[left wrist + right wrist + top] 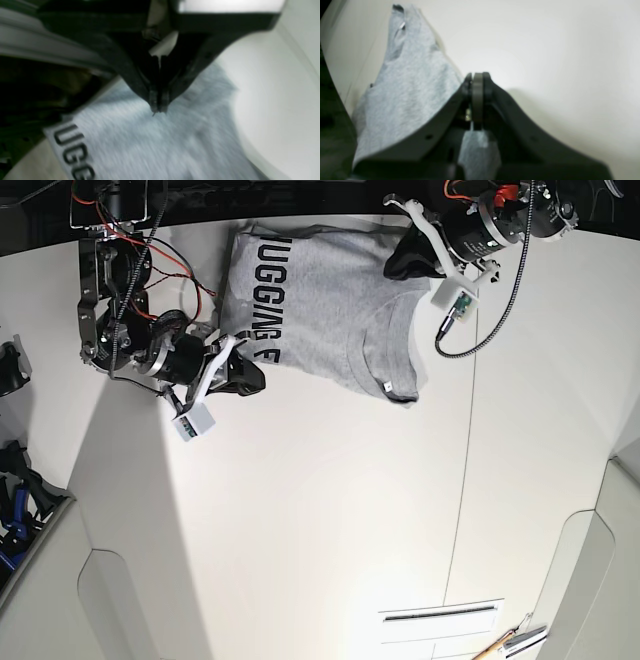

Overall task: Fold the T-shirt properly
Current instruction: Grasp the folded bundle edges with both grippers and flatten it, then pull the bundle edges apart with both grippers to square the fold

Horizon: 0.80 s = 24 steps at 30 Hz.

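The heather-grey T-shirt [320,300] lies at the far middle of the white table [330,510], its black block lettering [262,300] face up along its left part. A small white tag [386,388] shows at the neck near its front right corner. My right gripper [250,375] is at the shirt's near-left edge. In the right wrist view it [477,80] is shut, with grey cloth [412,82] caught between the fingers. My left gripper [398,260] sits at the shirt's far-right part. In the blurred left wrist view it [158,110] is shut, tips pinched into the fabric [150,145].
Loose red and black wires [150,270] hang by the right arm, and a black cable [500,310] loops from the left arm. A table seam [465,430] runs front to back. Dark items [10,370] sit at the left edge; a tool [510,642] lies front right.
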Each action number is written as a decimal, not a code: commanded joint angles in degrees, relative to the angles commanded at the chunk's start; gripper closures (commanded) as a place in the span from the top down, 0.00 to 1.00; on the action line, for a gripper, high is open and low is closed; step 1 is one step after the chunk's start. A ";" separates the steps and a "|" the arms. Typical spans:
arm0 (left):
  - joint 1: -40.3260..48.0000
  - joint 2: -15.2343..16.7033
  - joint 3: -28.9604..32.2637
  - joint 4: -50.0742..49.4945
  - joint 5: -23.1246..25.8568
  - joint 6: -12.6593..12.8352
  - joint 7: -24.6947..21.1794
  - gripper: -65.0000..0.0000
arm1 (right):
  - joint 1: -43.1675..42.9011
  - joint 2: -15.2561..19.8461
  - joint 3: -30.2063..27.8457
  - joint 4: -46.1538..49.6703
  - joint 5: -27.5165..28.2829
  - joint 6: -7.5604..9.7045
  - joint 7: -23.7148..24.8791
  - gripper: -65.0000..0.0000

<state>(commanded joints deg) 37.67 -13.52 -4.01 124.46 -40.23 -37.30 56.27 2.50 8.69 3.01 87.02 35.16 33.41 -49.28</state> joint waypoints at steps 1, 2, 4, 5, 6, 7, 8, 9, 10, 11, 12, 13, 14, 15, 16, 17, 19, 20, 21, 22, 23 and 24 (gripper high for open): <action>0.55 -0.04 0.92 -0.26 -0.13 -0.46 0.17 0.00 | 0.00 0.00 0.00 0.00 0.00 0.00 0.04 0.00; 0.66 -0.02 1.97 -0.92 0.00 -0.70 0.17 0.00 | 0.02 0.00 0.00 -0.02 0.00 0.00 0.09 0.00; 0.39 0.02 4.26 -3.43 1.09 -0.68 -0.11 0.00 | -0.02 0.02 0.00 0.00 -0.02 0.00 0.00 0.00; 0.26 0.00 5.51 -5.16 1.99 -0.68 -0.90 0.00 | -0.11 0.02 0.00 0.00 -0.07 0.00 -0.04 0.00; 0.09 0.00 6.54 -7.10 3.02 -0.66 -2.34 0.00 | -0.17 0.02 0.00 0.00 -0.02 0.00 -0.04 0.00; -0.33 0.02 7.30 -9.14 4.09 -0.63 -4.11 0.00 | -0.17 0.02 0.00 -0.02 -0.04 0.00 -0.09 0.00; -1.31 0.04 7.80 -11.04 4.81 -0.48 -5.57 0.00 | -0.15 0.02 0.00 -0.02 -0.02 0.00 -0.09 0.00; -2.56 0.07 7.87 -12.57 4.92 0.94 -6.56 0.00 | -0.15 0.00 0.00 -0.02 -0.02 0.00 -0.04 0.00; -4.00 0.09 7.85 -13.75 4.90 2.73 -6.93 0.00 | -0.15 0.02 0.00 -0.02 -0.02 0.00 -0.04 0.00; -5.60 0.09 7.85 -14.69 4.98 3.63 -6.95 0.00 | -0.17 0.02 0.00 -0.02 -0.04 0.00 -0.24 0.00; -7.06 0.07 7.85 -15.41 5.35 3.67 -6.91 0.00 | -0.17 0.02 0.00 -0.02 -0.07 0.00 -0.42 0.00; -8.39 0.07 7.85 -15.98 5.49 3.65 -6.86 0.00 | -0.20 0.02 0.00 -0.02 -0.07 0.00 -0.46 0.00; -9.66 0.07 7.85 -16.41 5.62 3.65 -6.78 0.00 | -0.17 0.02 0.00 -0.02 -0.04 0.00 -0.46 0.00; -10.97 0.07 7.85 -16.76 5.84 3.65 -6.78 0.00 | -0.17 0.02 0.00 -0.02 -0.07 0.00 -0.46 0.00; -12.31 0.07 7.85 -17.11 6.29 3.67 -6.80 0.00 | -0.17 0.02 0.00 -0.02 -0.04 0.00 -0.46 0.00; -13.81 0.17 7.85 -17.66 7.39 3.67 -6.97 0.00 | -0.17 0.02 0.00 -0.02 -0.07 0.00 -0.46 0.00; -17.51 0.35 7.85 -19.89 10.40 4.57 -8.28 0.00 | -0.17 0.04 0.00 -0.02 -0.31 -0.02 -0.46 0.00; -19.58 0.35 7.85 -21.55 11.63 6.38 -9.31 0.00 | -0.17 0.04 0.00 -0.02 -0.44 -0.02 -0.48 0.00; -21.70 0.33 7.85 -23.61 12.59 8.24 -10.12 0.00 | -0.20 0.04 0.00 -0.02 -0.59 -0.02 -0.63 0.00; -23.89 0.33 7.85 -25.94 13.25 9.33 -10.29 0.00 | -0.20 0.02 0.00 -0.02 -0.90 0.00 -0.72 0.00; -26.01 0.33 7.85 -28.41 13.31 9.70 -10.14 0.00 | -0.20 0.02 0.00 -0.02 -1.29 -0.02 -0.72 0.00; -27.82 0.33 7.85 -30.86 13.29 9.70 -9.97 0.00 | -0.17 0.02 0.02 -0.02 -1.79 -0.02 -0.70 0.00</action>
<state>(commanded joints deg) 9.85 -13.19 3.84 93.60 -26.94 -27.59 46.30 2.33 8.71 3.03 87.00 33.36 33.39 -49.98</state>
